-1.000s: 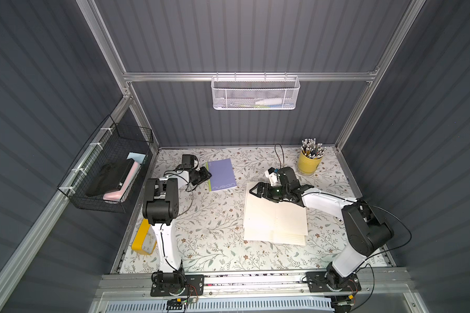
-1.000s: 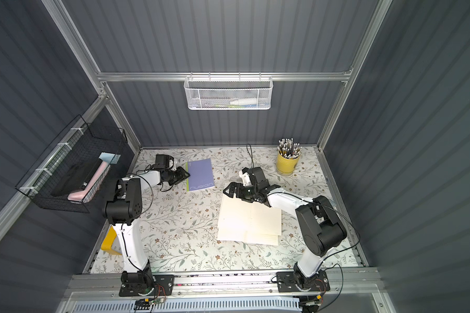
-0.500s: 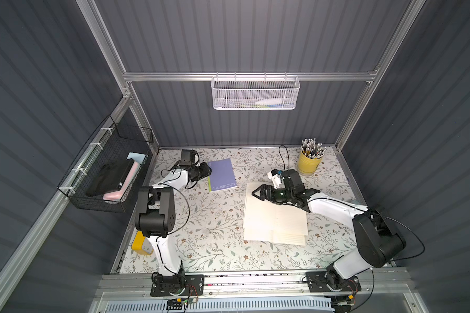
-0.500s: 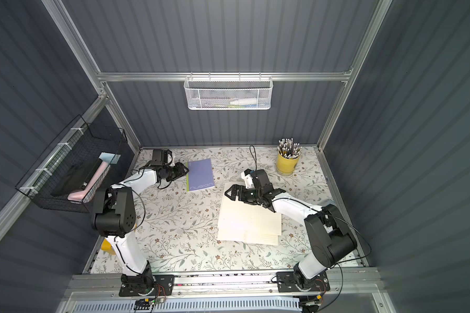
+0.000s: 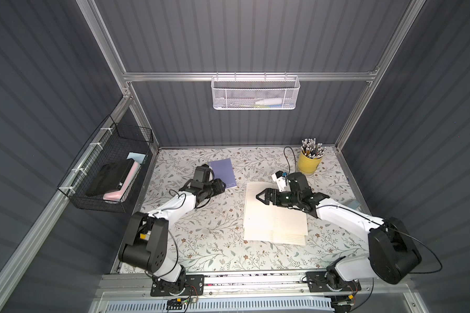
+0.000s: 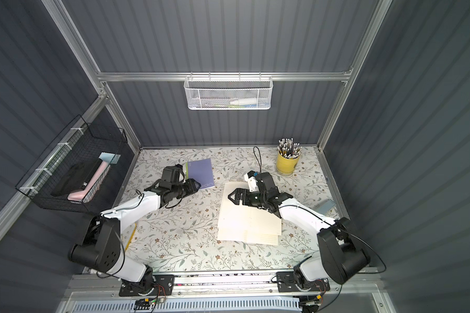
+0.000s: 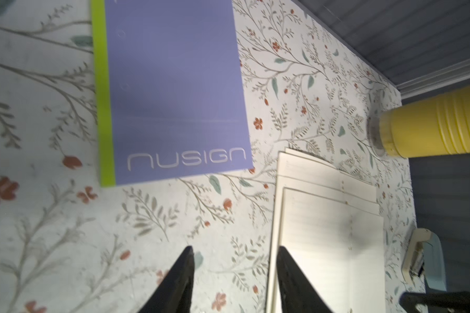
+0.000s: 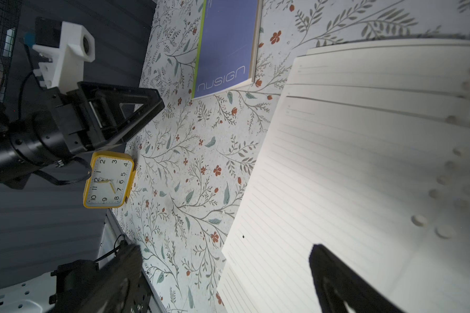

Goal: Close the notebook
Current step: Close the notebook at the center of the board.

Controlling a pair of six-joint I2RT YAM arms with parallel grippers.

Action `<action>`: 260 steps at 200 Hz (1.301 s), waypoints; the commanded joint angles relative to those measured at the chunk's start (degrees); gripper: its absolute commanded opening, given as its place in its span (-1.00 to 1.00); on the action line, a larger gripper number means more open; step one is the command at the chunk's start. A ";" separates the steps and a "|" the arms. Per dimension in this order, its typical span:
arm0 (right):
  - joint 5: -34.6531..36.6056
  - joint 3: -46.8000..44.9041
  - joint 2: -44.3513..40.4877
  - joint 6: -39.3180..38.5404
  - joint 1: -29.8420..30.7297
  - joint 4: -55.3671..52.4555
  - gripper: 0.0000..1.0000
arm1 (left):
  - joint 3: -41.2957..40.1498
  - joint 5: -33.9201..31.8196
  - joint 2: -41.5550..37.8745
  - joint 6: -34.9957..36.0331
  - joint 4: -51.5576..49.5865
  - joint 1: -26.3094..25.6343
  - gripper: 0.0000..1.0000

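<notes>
The worktop [image 5: 215, 233] wore a pale print of leaves and small red flowers, boxed in by dark grey ribbed walls [image 5: 228, 40] on aluminium rails [image 5: 250, 76]. A yellow cup [image 5: 308, 164] of pencils stood in one back corner. The purple notebook [image 5: 223, 172] lay closed and flat along the same back edge, well away from the cup toward the left arm's side. Open lined pages [image 5: 274, 222] lay near the cup, toward the front. A white mesh basket [image 5: 254, 93] hung on the back wall above the cup's level. A black wire basket [image 5: 98, 203] hung on the side wall farthest from the cup, and a yellow clock [image 8: 107, 180] stood along that far side too. The left tool [image 7: 235, 250] hung about as far from the cup as the notebook, jaws partly apart and empty. The right tool [image 8: 224, 248] hung over the pages' edge farthest from the cup, jaws wide, gripping nothing.
</notes>
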 commanded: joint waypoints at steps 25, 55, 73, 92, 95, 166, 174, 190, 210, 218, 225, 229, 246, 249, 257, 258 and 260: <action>5.88 -7.85 -7.31 0.93 -2.61 -4.40 0.97 | -8.88 -13.98 -9.48 -12.91 7.56 -14.09 0.01; 9.13 -11.78 -11.28 2.94 -3.52 -5.98 0.97 | -14.65 -19.80 -11.40 -22.39 12.87 -22.21 0.03; 10.11 -13.87 -13.60 3.87 -3.72 -5.54 0.97 | -17.98 -23.49 -11.89 -27.44 16.90 -26.98 0.03; 10.96 -14.72 -15.18 4.00 -3.81 -5.82 0.97 | -19.30 -29.14 -12.43 -30.14 17.57 -32.70 0.03; 11.00 -14.82 -15.37 3.92 -3.94 -6.03 0.97 | -19.38 -29.77 -12.47 -30.47 17.48 -33.40 0.03; 11.10 -18.28 -15.79 4.43 -5.12 -5.69 0.97 | -23.64 -41.26 -6.66 -41.12 27.68 -44.67 0.00; 11.34 -18.20 -15.52 4.17 -5.19 -5.80 0.98 | -23.85 -42.31 -6.30 -41.83 28.45 -45.39 0.00; 11.36 -18.37 -15.33 3.96 -5.34 -5.58 0.97 | -24.19 -44.18 -6.07 -43.58 28.54 -46.75 0.00; 11.36 -18.56 -14.84 4.06 -5.47 -5.49 0.97 | -24.41 -44.52 -6.25 -45.42 26.27 -47.52 0.00; 11.36 -18.51 -14.56 4.06 -5.48 -5.83 0.97 | -25.04 -44.96 -6.45 -46.00 26.43 -48.03 0.00; 11.36 -18.63 -14.31 4.11 -5.47 -6.12 0.97 | -25.51 -45.30 -6.50 -46.63 26.43 -48.40 0.00; 11.36 -18.71 -14.23 4.14 -5.47 -6.17 0.97 | -25.71 -45.51 -6.52 -47.04 26.54 -48.62 0.00; 11.36 -19.29 -14.01 4.10 -5.53 -6.22 0.96 | -26.14 -45.64 -5.79 -47.77 27.38 -49.01 0.01; 11.36 -19.36 -14.00 4.06 -5.55 -6.18 0.95 | -26.13 -45.57 -5.53 -47.78 27.66 -49.14 0.01; 11.36 -19.69 -13.84 4.14 -5.51 -6.16 0.94 | -26.37 -45.38 -4.81 -47.78 28.78 -49.16 0.01; 11.36 -19.74 -13.83 4.19 -5.53 -6.21 0.94 | -26.40 -45.37 -4.73 -47.78 28.88 -49.16 0.01; 11.36 -19.75 -13.76 4.20 -5.55 -6.22 0.94 | -26.39 -45.37 -4.56 -47.78 29.06 -49.17 0.00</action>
